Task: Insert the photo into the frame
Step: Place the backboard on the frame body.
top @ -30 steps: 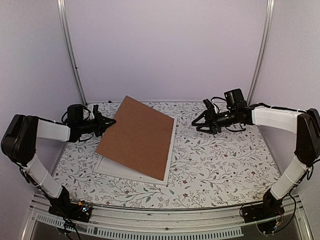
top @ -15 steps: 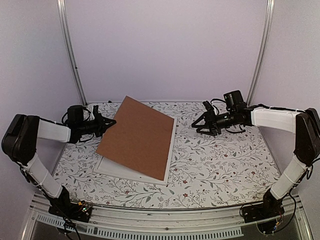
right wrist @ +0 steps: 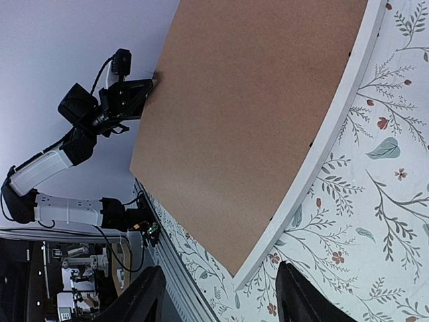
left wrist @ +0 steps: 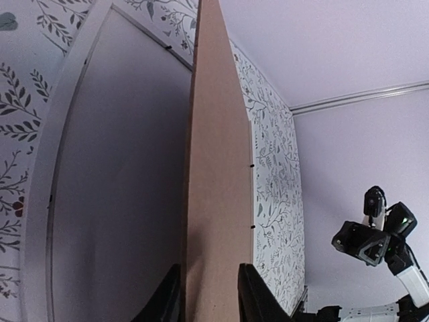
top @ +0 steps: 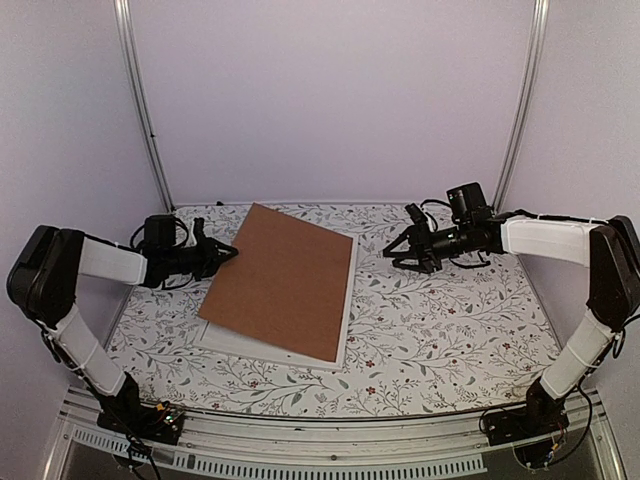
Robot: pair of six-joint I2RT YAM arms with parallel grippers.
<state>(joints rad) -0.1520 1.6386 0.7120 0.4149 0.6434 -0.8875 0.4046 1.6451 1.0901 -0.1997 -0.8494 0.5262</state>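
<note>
Two grippers face each other across the table (top: 440, 330) in the top view. The frame (top: 348, 300) lies flat left of centre, with a brown board (top: 285, 280) resting over it, skewed so that only the frame's near and right edges show. The left gripper (top: 222, 256) is at the board's far-left edge. The right gripper (top: 398, 250) hovers right of the frame, apart from it, jaws spread and empty.

Left wrist view: the board (left wrist: 214, 168) runs edge-on away from the camera, slanting up off the frame (left wrist: 39, 221) on this side. Its near edge sits between the two fingers (left wrist: 161, 298), one close on each face. Whether they pinch it or merely flank it I cannot tell. A pale grey surface fills the frame's opening under the board; whether that is the photo's back or the pane cannot be told.

Right wrist view: both fingers (right wrist: 144, 295) stand wide apart with nothing between them. Beyond them the board (right wrist: 248, 114) covers most of the frame (right wrist: 325, 134), whose white rim shows along one side on the leaf-patterned table. The left gripper (right wrist: 151, 84) meets the board's left edge partway along.
</note>
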